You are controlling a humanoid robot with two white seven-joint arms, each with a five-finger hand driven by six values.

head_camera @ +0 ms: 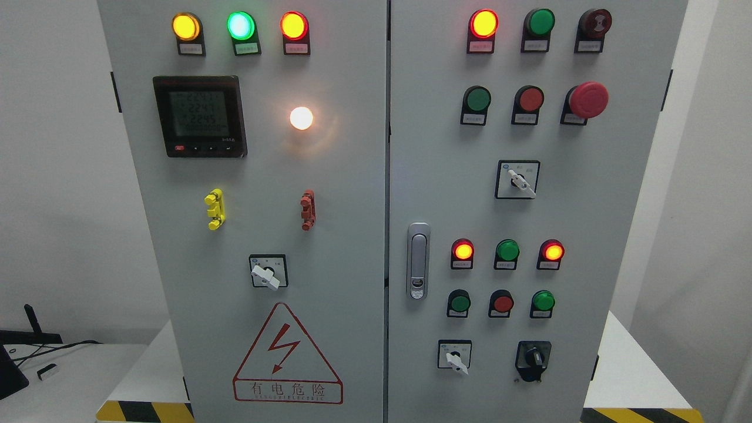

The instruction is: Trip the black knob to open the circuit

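The black knob (pixel 533 358) sits on a black plate at the lower right of the grey cabinet's right door (pixel 587 235). Its pointer stands about upright. A white-handled selector switch (pixel 455 357) is just to its left. Neither of my hands nor arms shows in the head view.
Above the knob are rows of lit red lamps (pixel 463 251) and green and red push buttons (pixel 503 303). A red mushroom stop button (pixel 588 99) sticks out at upper right. A door latch (pixel 418 260) stands at the door's left edge. The left door carries a meter (pixel 199 116).
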